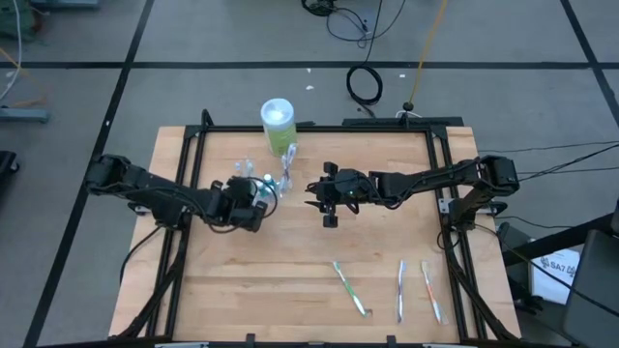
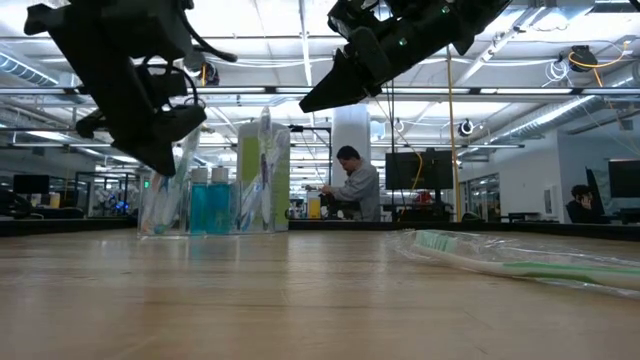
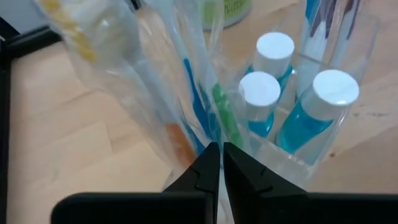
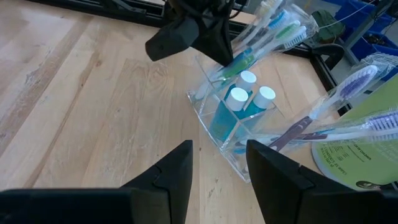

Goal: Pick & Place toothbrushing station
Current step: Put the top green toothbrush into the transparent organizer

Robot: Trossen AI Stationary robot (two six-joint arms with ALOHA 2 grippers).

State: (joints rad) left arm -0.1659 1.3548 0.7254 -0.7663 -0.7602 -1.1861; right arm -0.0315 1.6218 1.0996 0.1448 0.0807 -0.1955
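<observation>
Little that I can read. Off the table's right edge (image 1: 455, 290), a white tag (image 1: 559, 263) on the dark equipment carries dark print that looks like "SA7", with more I cannot make out. The green-labelled canister (image 4: 364, 146) beside the clear organizer (image 4: 233, 134) bears small dark print, too fine for me to read, and the toothbrush wrappers show no legible words

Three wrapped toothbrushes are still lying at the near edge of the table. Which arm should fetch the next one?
Probably the right. The right gripper hangs open and empty over mid-table, on the same side as the loose toothbrushes. The left gripper is nearly shut among the wrapped brushes at the clear organizer.
</observation>
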